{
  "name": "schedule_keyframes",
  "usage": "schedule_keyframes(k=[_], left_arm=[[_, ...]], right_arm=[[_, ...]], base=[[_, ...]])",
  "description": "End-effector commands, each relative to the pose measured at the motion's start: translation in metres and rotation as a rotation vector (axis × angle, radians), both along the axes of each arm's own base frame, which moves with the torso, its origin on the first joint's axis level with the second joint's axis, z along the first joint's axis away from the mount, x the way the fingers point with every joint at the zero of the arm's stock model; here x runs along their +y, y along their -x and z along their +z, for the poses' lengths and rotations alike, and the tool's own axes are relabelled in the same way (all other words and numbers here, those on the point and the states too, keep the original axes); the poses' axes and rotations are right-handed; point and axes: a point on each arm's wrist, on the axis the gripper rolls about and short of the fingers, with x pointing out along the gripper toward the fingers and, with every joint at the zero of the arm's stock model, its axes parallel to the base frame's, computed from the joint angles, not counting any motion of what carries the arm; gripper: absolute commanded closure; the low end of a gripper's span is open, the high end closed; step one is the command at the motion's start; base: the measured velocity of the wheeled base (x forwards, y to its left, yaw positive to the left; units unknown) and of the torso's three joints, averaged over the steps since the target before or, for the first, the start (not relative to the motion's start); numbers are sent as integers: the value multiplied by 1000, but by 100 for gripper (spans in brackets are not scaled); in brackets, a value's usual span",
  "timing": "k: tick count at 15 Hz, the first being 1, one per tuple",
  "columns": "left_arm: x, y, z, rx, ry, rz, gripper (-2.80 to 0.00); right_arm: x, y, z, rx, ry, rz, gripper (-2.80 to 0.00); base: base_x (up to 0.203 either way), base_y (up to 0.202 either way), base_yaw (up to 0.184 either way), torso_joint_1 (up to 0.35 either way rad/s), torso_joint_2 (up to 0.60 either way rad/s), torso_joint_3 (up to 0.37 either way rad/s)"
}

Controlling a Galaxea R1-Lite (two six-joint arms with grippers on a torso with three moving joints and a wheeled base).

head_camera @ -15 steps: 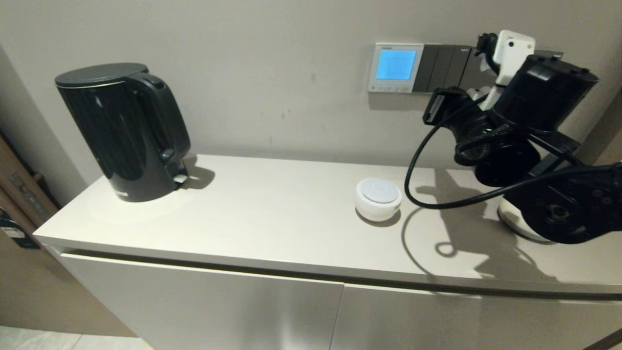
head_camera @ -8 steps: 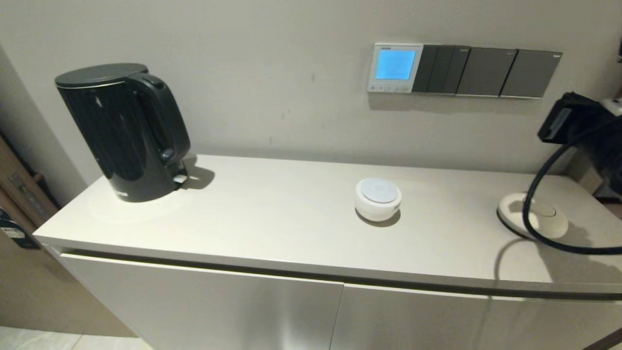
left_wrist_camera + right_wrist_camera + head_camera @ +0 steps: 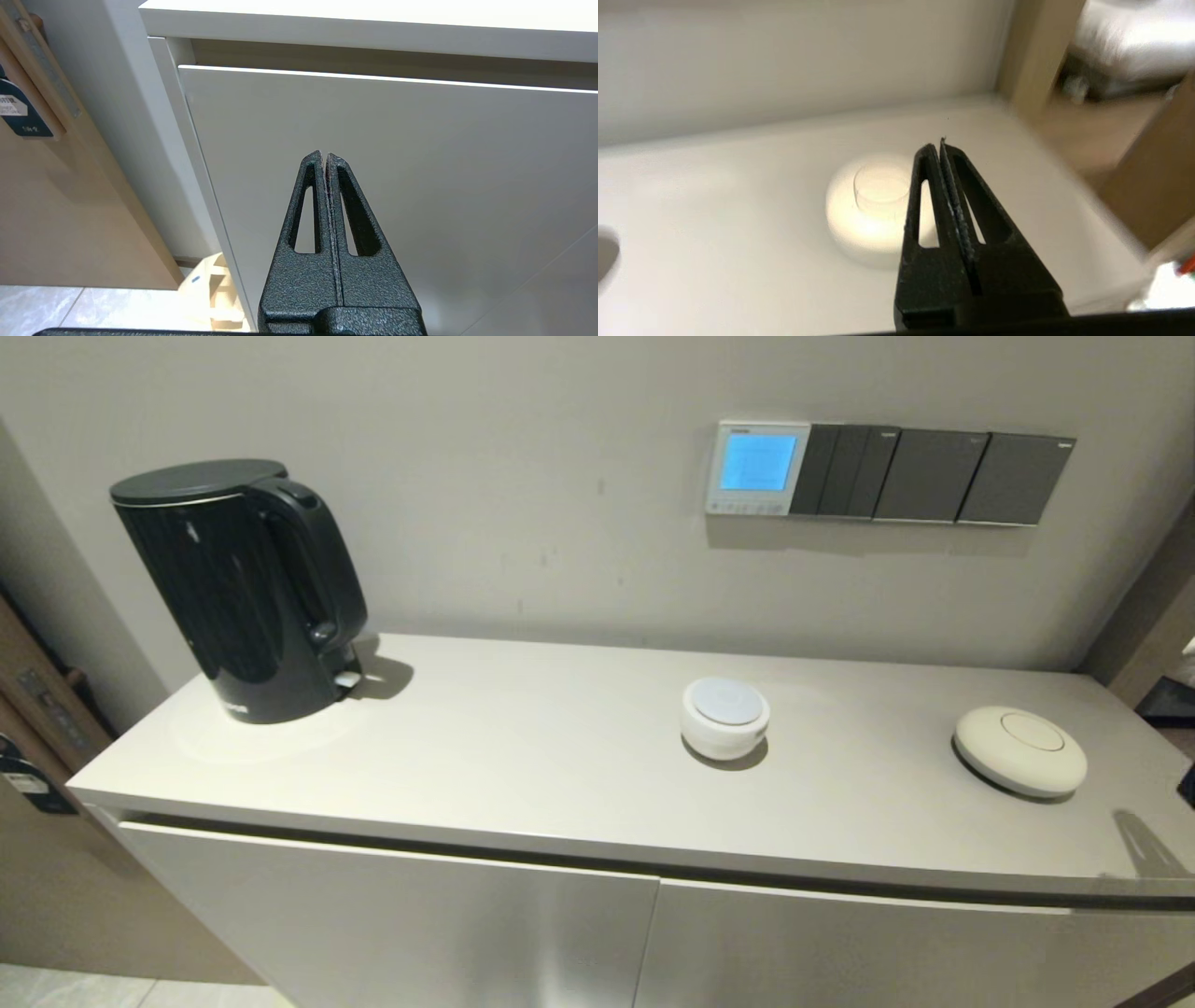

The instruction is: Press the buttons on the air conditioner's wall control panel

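Beige wall [image 3: 467, 448] behind a pale cabinet [image 3: 392, 915] with flat doors.

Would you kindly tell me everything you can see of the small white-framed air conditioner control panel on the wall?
The small square white-framed air conditioner control panel is mounted flat on the beige wall, above the cabinet top. Its frame looks like smooth plastic. Most of its face is a screen lit pale blue; what it displays is too small to read. A row of tiny pale round buttons runs along its lower edge. Its right side abuts the dark grey switch plates. Nothing touches its face.
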Motion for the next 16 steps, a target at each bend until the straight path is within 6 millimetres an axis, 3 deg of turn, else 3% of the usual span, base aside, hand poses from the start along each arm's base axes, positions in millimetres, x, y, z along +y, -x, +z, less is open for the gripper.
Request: schedule_keyframes(k=[1, 7, 12, 16], left_arm=[[0, 0, 0, -1, 0, 0, 0], [0, 0, 0, -1, 0, 0, 0], [0, 0, 0, 0, 0, 0, 0], [0, 0, 0, 1, 0, 1, 0]], right_arm=[[-3, 11, -22, 21, -80, 11, 0], [-19, 28, -55, 76, -132, 1, 0], [-18, 59, -100, 135, -157, 24, 0], [-16, 87, -113, 100, -160, 73, 0]], base=[[0, 0, 0, 0, 0, 0], [0, 0, 0, 0, 0, 0], [0, 0, 0, 0, 0, 0], [0, 0, 0, 0, 0, 0]])
